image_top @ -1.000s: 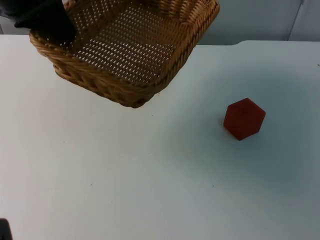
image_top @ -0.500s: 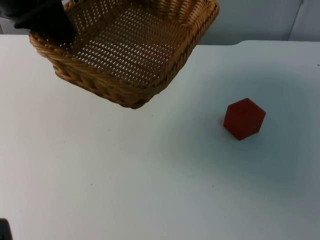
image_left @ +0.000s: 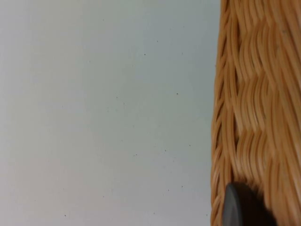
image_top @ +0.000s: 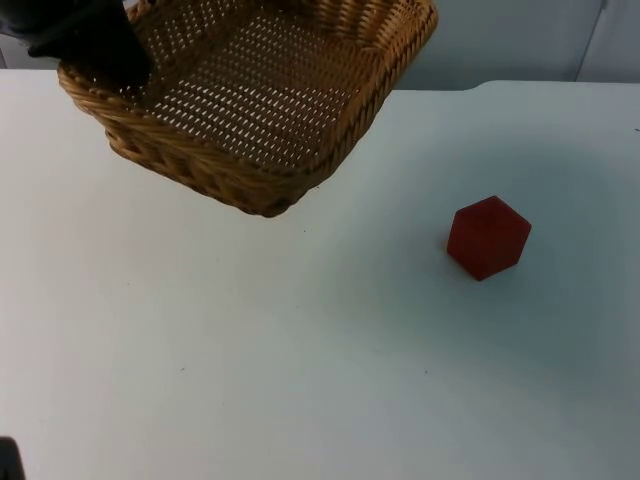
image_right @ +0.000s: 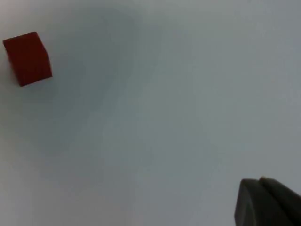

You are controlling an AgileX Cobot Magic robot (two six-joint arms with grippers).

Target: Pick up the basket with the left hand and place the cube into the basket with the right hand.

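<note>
A woven wicker basket [image_top: 262, 95] hangs tilted over the table's far left, with nothing inside it. My left gripper [image_top: 92, 42] is shut on the basket's left rim. In the left wrist view one black fingertip [image_left: 242, 207] presses on the basket's woven wall [image_left: 258, 108]. A red cube [image_top: 488, 237] rests on the white table to the right of the basket, well apart from it. In the right wrist view the cube [image_right: 27, 58] lies far from my right gripper's black fingertip [image_right: 268, 202], which hovers over bare table.
The white table [image_top: 300, 360] stretches wide and bare in front of the basket and the cube. A grey partition wall [image_top: 520, 40] closes the far side. A small dark object [image_top: 8, 460] sits at the near left edge.
</note>
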